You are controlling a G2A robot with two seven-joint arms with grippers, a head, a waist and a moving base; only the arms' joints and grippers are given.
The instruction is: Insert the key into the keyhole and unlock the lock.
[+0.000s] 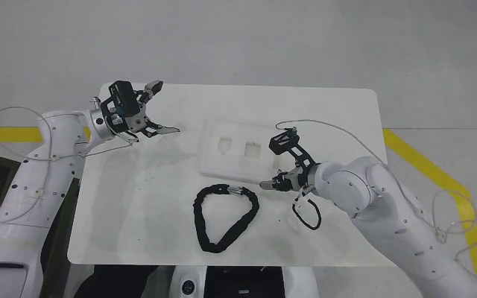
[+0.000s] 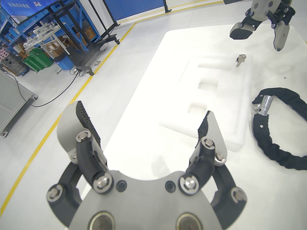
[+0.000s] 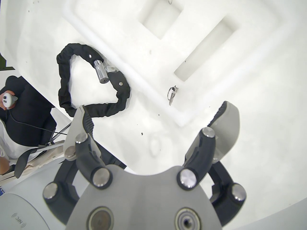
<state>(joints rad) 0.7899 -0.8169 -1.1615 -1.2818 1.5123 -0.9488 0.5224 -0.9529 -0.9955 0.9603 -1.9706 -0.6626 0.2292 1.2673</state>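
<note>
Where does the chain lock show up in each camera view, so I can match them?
Top view: the chain lock lies looped on the table, on the robot's side of the white foam tray.
Left wrist view: part of the chain lock, with its metal cylinder, beside the tray.
Right wrist view: the chain lock close by the tray's edge.
Shared landmark: the tray's rectangular recesses.

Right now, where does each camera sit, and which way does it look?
Top view: overhead, looking down at the table; left gripper and right gripper show.
Left wrist view: on the left arm, looking past its open gripper across the foam tray.
Right wrist view: on the right arm, looking down past its open gripper at the chain lock.
Shared: both wrist views show the key.
</note>
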